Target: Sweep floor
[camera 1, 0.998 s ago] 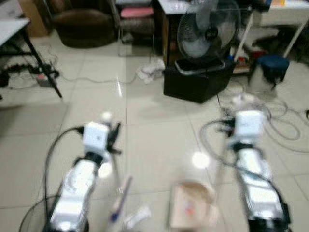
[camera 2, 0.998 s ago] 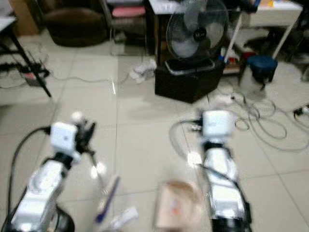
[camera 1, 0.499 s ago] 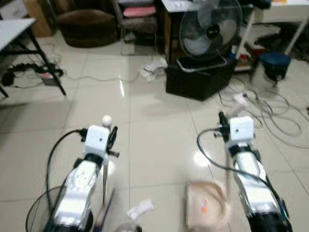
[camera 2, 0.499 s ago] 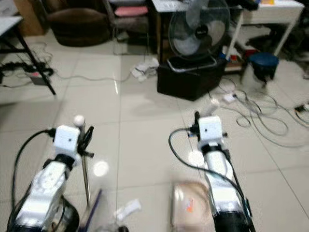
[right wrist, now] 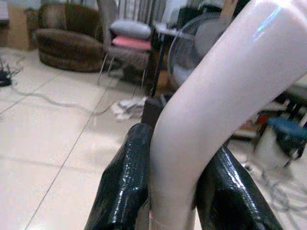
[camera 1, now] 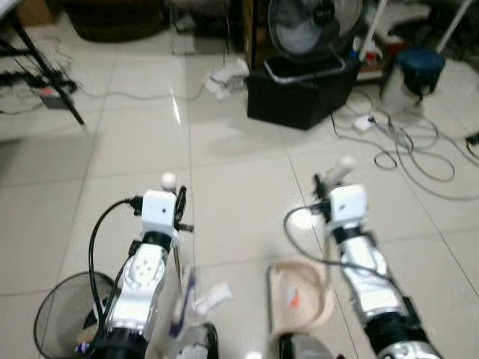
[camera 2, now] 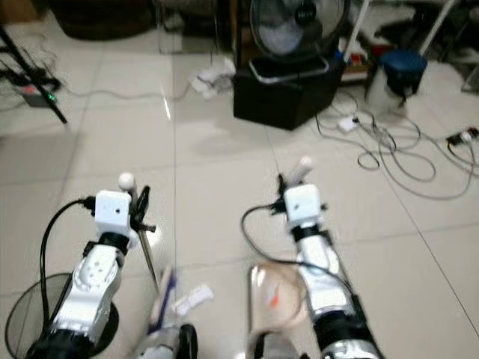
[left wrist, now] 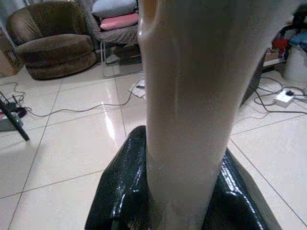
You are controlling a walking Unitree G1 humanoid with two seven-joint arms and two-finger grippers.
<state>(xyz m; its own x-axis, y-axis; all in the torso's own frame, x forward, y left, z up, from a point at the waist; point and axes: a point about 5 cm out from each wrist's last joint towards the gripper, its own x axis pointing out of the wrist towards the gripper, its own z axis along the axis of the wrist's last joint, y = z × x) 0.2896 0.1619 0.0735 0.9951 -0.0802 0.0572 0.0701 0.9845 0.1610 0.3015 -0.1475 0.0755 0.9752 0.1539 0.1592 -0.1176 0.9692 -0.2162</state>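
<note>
Since a second ago the head camera has dipped and moved forward: the fan (camera 1: 301,30) on its black box (camera 1: 303,97) now sits nearer the top edge, a mesh wastebasket (camera 1: 61,314) has come into sight beside the left arm, and the blur has eased.

Both claws are clenched on tools. The left claw (left wrist: 168,191) grips a pale broom handle (left wrist: 192,96), whose thin shaft (camera 1: 178,269) runs down just beside that arm toward a bluish head (camera 1: 182,299). The right claw (right wrist: 172,182) clasps the curved pinkish handle (right wrist: 211,105) of a dustpan (camera 1: 298,295), whose tray lies on the floor just inboard of the right arm.

As for progress, sweeping looks barely begun. A white scrap (camera 1: 212,297) lies on the tiles between broom and dustpan, not yet in the pan, and crumpled white litter (camera 1: 224,77) sits well ahead of the claws, near the black box. A tangle of cables (camera 1: 404,146) ahead of the right claw would snag a broom.
</note>
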